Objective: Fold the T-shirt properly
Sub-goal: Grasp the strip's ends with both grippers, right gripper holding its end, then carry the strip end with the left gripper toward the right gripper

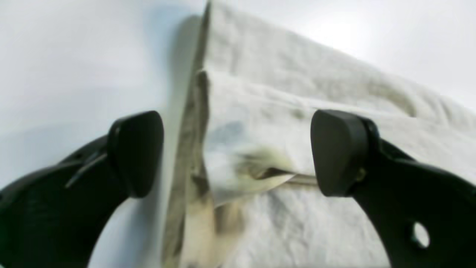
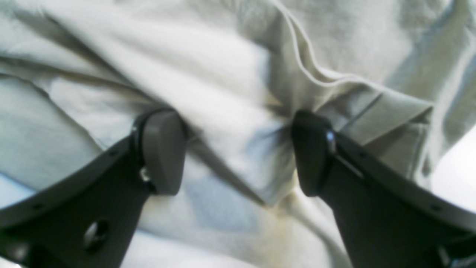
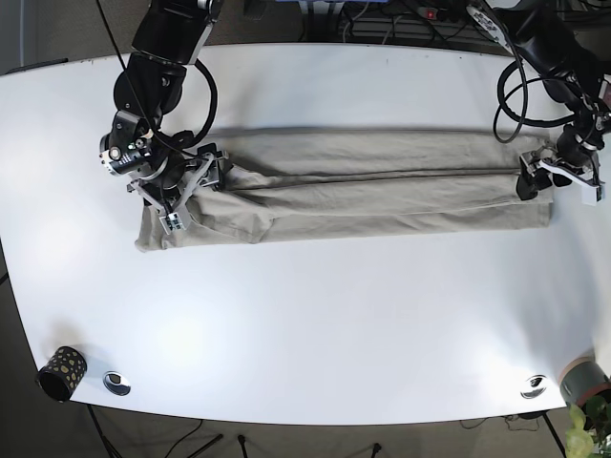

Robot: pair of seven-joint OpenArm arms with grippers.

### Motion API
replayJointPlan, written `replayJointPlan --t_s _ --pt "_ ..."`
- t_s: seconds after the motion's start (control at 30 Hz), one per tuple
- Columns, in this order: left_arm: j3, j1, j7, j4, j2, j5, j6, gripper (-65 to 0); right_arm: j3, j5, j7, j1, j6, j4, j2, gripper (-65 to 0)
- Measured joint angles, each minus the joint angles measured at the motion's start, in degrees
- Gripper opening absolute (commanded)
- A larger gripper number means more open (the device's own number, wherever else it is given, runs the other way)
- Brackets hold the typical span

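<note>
**T-shirt laid lengthwise on worktop, both pincers spread at its ends**

Base view, left edge: a dark patterned cup (image 3: 62,371) stands at the near corner of the white worktop (image 3: 315,334), a small metal disc (image 3: 116,383) just beside it.

Left side: the right pincer (image 3: 181,191) sits over the crumpled end of the beige T-shirt (image 3: 353,186). In the right wrist view its fingers (image 2: 163,152) are apart, bunched cloth (image 2: 230,123) between them; whether the pads touch the cloth cannot be told.

Centre: the shirt lies folded into a long band across the worktop, a lengthwise crease along it.

Right side: the left pincer (image 3: 549,176) is at the shirt's other end. The left wrist view shows its fingers (image 1: 137,152) wide apart, straddling the folded edge (image 1: 238,149); one finger is over bare worktop, the other over cloth
</note>
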Motion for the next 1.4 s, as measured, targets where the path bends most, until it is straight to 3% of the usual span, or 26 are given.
replayJointPlan --t_s 0.13,0.17,0.23,0.53,0.6,0.93,1.13,1.4 --pt "2.6 0.3 0.2 -0.1 -0.2 0.0 0.0 -45.0 0.0 0.0 0.0 0.0 0.0 0.0 0.0 -22.8" --pt "3.1 0.3 0.3 -0.2 -0.2 0.2 0.0 -55.4 0.0 0.0 0.0 0.0 0.0 0.0 0.0 -22.8" --pt "4.0 0.3 0.8 -0.3 0.0 0.4 0.0 -65.0 0.1 0.0 0.0 0.0 0.0 0.0 0.0 -22.8" --pt "5.2 1.5 2.4 3.3 0.5 1.8 0.0 -64.7 0.3 0.2 0.0 0.0 -0.02 0.0 0.0 -22.8" --pt "7.9 4.0 3.7 9.0 0.8 3.3 0.3 -64.7 0.3 0.3 0.0 0.0 0.0 0.0 0.0 -22.8" --pt "28.5 12.4 2.9 39.0 0.7 2.3 0.1 -64.7 0.2 0.4 0.0 0.0 0.0 0.0 0.0 -22.8" --pt "37.2 12.9 3.8 40.1 4.9 2.5 0.0 -64.7 0.2 0.0 -0.4 0.3 -0.02 0.0 -0.2 -22.8" --pt "44.5 9.7 3.9 33.1 10.4 2.6 5.6 -64.7 0.2 0.1 -0.4 0.3 -0.02 0.0 -0.2 -22.8"
